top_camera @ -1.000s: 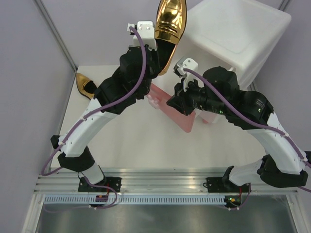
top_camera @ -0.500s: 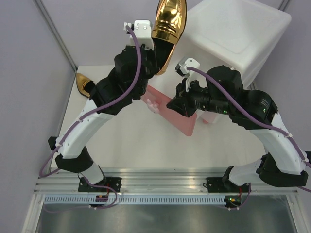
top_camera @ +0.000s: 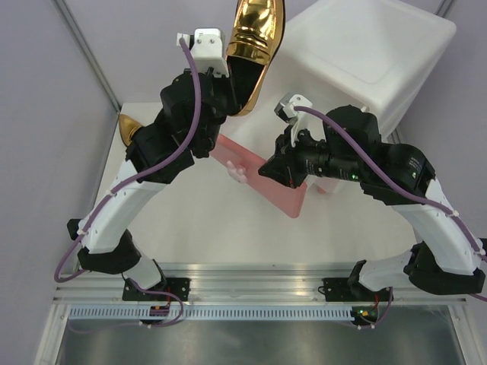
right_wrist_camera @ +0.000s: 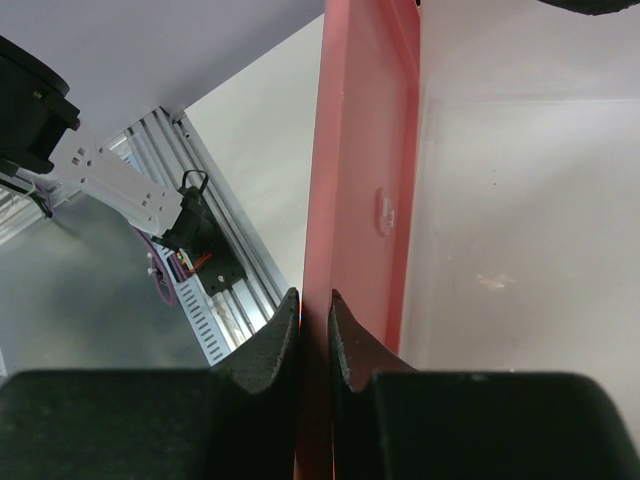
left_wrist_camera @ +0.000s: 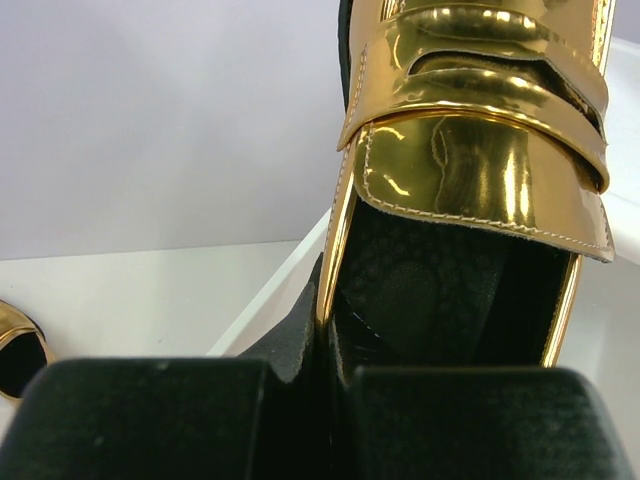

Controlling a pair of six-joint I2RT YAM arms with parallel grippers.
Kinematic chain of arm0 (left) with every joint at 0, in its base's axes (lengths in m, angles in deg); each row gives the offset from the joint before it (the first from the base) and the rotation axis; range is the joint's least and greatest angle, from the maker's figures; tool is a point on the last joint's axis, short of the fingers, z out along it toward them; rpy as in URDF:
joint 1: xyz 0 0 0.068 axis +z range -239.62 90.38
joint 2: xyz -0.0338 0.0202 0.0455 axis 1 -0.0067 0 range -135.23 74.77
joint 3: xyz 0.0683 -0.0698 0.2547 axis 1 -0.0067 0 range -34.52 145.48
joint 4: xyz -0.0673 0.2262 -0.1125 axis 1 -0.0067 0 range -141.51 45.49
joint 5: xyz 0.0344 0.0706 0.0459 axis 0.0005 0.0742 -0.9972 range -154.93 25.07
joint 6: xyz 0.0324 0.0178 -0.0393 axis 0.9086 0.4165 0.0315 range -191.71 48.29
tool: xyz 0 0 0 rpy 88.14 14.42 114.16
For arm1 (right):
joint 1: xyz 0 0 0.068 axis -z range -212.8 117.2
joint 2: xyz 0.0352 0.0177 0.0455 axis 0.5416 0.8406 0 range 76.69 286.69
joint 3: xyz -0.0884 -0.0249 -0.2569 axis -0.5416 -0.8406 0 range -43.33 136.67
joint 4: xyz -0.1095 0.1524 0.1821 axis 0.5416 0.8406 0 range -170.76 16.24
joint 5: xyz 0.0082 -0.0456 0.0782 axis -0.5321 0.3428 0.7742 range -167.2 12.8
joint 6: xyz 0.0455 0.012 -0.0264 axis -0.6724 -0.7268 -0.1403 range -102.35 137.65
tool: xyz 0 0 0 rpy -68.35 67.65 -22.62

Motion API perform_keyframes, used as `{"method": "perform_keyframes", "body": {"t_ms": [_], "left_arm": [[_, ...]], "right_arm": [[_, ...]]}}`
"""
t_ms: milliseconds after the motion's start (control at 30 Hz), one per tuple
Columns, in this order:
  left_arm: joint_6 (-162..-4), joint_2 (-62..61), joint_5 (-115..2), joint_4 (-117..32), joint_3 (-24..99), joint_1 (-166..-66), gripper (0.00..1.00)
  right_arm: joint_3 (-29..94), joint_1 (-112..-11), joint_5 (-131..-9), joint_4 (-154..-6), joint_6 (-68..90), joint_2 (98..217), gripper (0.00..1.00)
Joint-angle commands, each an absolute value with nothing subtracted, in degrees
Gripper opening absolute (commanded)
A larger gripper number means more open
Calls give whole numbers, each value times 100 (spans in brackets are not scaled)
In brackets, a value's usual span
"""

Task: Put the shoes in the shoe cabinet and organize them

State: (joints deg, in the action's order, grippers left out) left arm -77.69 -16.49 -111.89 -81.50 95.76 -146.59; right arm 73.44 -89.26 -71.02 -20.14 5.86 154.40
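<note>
My left gripper (top_camera: 240,90) is shut on the side wall of a gold shoe (top_camera: 255,38) and holds it high, toe up, over the left of the white shoe cabinet (top_camera: 365,53). In the left wrist view the shoe (left_wrist_camera: 480,150) fills the right of the frame, its dark inside towards me, pinched at my gripper (left_wrist_camera: 335,330). My right gripper (top_camera: 268,163) is shut on the pink drawer front (top_camera: 262,179), which stands pulled out; in the right wrist view its edge (right_wrist_camera: 350,160) sits between my pads at my gripper (right_wrist_camera: 314,310). A second gold shoe (top_camera: 129,128) lies on the table at the left. The green shoes are out of view.
A white-pink bunny knob (top_camera: 237,172) sticks out from the drawer front. The open drawer's pale inside (right_wrist_camera: 520,230) shows to the right of the front. The aluminium rail (top_camera: 251,281) with both arm bases runs along the near edge. Grey walls stand on both sides.
My left arm has lifted the gold shoe higher and a little to the left. My right gripper has stayed on the drawer front, which has come slightly further out.
</note>
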Motion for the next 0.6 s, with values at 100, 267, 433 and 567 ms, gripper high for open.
{"method": "perform_keyframes", "body": {"t_ms": [100,267,433,567], "left_arm": [[-7848,-1330,-11045,-7676,9784,-14648,2],[-7918,-1330,-11028,-7773,9776,-14648,2],[-7997,-1330,-11002,-7869,9767,-14639,2],[-8138,-1312,-10914,-7984,9767,-14648,2]], "right_arm": [[7312,-9019,-6533,-2802,658,15219,1],[7207,-9019,-6331,-3004,579,15166,1],[7023,-9010,-6428,-3074,544,15122,1],[6645,-9019,-6436,-3320,508,14912,17]]}}
